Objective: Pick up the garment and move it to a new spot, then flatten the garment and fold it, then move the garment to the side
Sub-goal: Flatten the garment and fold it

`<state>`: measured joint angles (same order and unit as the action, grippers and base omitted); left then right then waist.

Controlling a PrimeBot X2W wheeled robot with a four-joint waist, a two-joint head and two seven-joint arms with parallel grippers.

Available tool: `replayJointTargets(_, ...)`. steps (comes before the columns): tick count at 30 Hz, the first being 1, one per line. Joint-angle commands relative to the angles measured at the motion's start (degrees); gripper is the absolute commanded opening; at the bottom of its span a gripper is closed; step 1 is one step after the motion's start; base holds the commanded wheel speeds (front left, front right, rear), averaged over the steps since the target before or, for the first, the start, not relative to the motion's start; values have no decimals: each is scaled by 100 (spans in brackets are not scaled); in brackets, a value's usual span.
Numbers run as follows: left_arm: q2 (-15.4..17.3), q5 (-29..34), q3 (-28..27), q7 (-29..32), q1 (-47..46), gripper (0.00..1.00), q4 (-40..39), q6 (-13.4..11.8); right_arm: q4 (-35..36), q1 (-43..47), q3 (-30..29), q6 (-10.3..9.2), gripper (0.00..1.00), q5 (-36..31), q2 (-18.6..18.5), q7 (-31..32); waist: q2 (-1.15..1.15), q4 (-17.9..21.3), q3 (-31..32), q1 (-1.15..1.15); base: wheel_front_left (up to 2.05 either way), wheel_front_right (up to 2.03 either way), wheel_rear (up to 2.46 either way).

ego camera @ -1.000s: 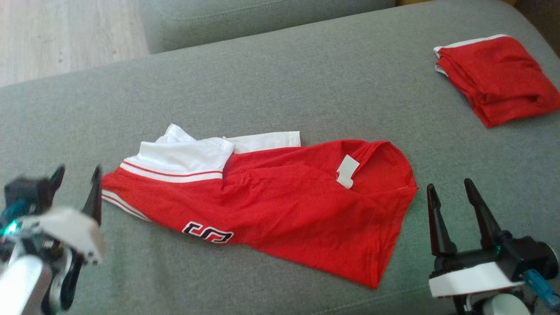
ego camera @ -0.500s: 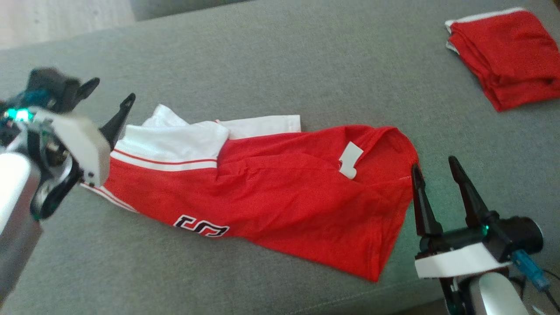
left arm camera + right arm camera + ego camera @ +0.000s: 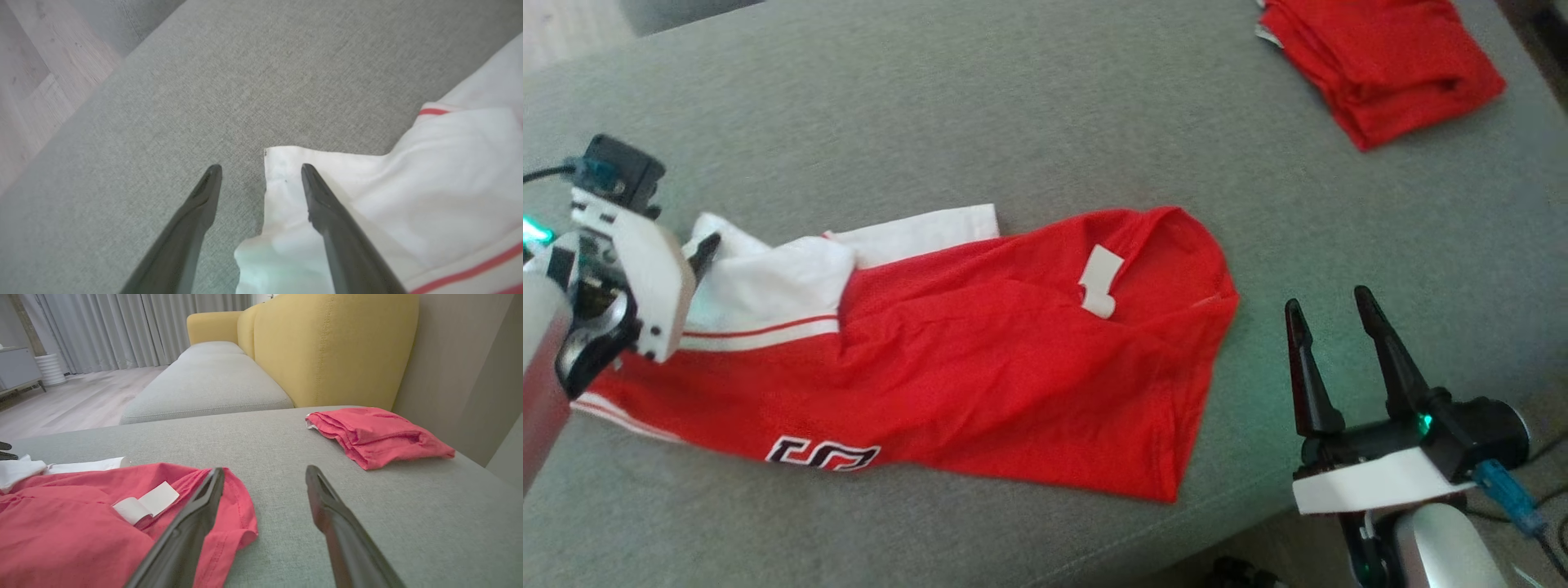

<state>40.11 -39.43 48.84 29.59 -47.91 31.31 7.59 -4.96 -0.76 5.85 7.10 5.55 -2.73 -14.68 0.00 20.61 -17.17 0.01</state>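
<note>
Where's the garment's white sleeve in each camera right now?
Head view: white sleeve, mid-left.
Left wrist view: sleeve at lower right, its corner between the left hand's fingers.
Right wrist view: sleeve at the far left edge.
Shared landmark: the grey cushion under it.

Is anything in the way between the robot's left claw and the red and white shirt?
No, nothing visible is. The left gripper is open, right at the white corner of the shirt: one finger is over the white cloth, the other over the bare gray sofa.
</note>
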Motion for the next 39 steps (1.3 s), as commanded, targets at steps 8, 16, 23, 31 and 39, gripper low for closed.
replayJointTargets(8,388,-479,183,-154,-299,100,228,-11,121,-64,115,39,100,83,-17,-32,0,221,0,-1,0,0,0)
replayJointTargets(16,409,-950,464,-184,-406,0,283,-10,131,-88,135,39,100,117,-16,-32,0,243,-64,-1,0,0,0)
replayJointTargets(23,260,-656,600,-1581,-1067,0,152,-10,-20,-87,172,39,100,93,-15,-32,0,-128,7,-1,0,0,0)
replayJointTargets(31,159,-193,349,-3209,-1809,0,62,-71,-357,-141,235,39,100,138,-121,-32,0,-754,217,-1,0,0,0)
replayJointTargets(39,169,-216,323,-3495,-1824,0,-173,-79,-718,-482,409,39,100,346,-263,-32,0,-1246,247,-1,0,0,0)
